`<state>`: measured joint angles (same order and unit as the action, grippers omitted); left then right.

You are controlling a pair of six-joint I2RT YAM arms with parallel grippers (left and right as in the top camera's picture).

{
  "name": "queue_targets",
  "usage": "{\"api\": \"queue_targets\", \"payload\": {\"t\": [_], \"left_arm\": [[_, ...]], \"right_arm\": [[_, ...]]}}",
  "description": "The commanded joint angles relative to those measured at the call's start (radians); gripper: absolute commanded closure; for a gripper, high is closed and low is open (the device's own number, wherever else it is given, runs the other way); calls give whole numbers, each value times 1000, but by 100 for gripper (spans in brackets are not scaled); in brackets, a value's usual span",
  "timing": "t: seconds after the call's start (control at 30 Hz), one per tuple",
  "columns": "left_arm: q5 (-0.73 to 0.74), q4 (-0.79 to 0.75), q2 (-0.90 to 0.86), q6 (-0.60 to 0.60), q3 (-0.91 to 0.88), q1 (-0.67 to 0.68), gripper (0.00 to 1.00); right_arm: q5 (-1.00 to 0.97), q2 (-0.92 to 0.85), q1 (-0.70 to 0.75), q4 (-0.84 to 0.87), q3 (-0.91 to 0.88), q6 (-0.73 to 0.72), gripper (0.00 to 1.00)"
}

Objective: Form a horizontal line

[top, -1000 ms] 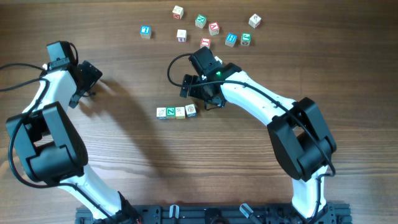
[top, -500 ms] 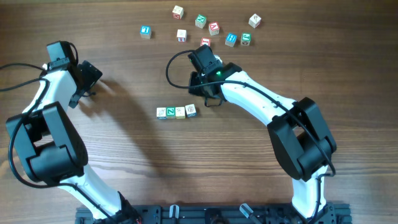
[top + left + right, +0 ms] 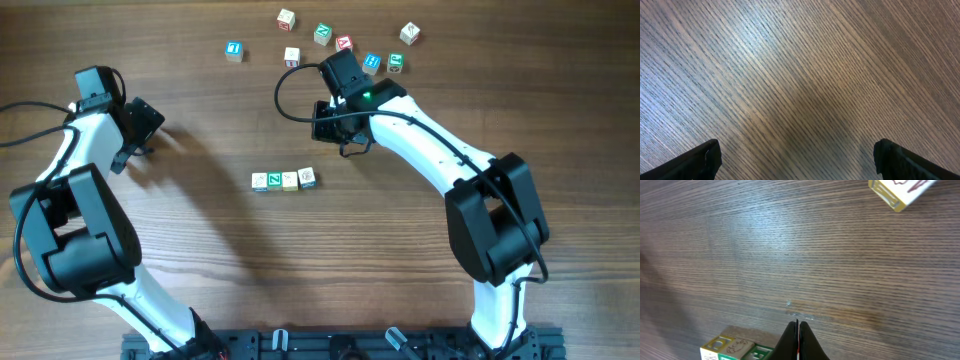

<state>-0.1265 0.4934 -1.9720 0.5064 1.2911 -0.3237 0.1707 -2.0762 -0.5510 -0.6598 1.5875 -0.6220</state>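
The horizontal line is four small letter cubes touching side to side, left of the table's middle. Its near end shows at the bottom left of the right wrist view as yellow and green cube faces. My right gripper hovers above and to the right of the row, apart from it. In its own view the right gripper is shut, with its fingertips pressed together and no cube between them. My left gripper stays far to the left over bare wood. The left wrist view shows the left gripper open and empty.
Several loose letter cubes lie scattered along the far edge, from a teal one across to a white one. One red-lettered cube also shows in the right wrist view as a pale cube at the top right.
My right gripper went from open beside the row's right end to shut, and moved up and toward the far edge, away from the row. It now covers a red-lettered loose cube. The left arm stayed still.
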Motion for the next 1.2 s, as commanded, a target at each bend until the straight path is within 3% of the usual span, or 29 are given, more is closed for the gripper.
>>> {"api": "queue_targets", "payload": {"t": [0.0,0.43,1.0,1.17], "left_arm": [[-6,0,-3,-5,3,-4,0],[-6,0,-3,-5,3,-4,0],[-6,0,-3,-5,3,-4,0],[-6,0,-3,-5,3,-4,0]], "right_arm": [[-25,-26,-8,22,7,19,96],[10,-77,-15,147,7,16,96],[17,-77,-103,104,-41,16,96],[-58,-77,-104,86,-41,-14,96]]}}
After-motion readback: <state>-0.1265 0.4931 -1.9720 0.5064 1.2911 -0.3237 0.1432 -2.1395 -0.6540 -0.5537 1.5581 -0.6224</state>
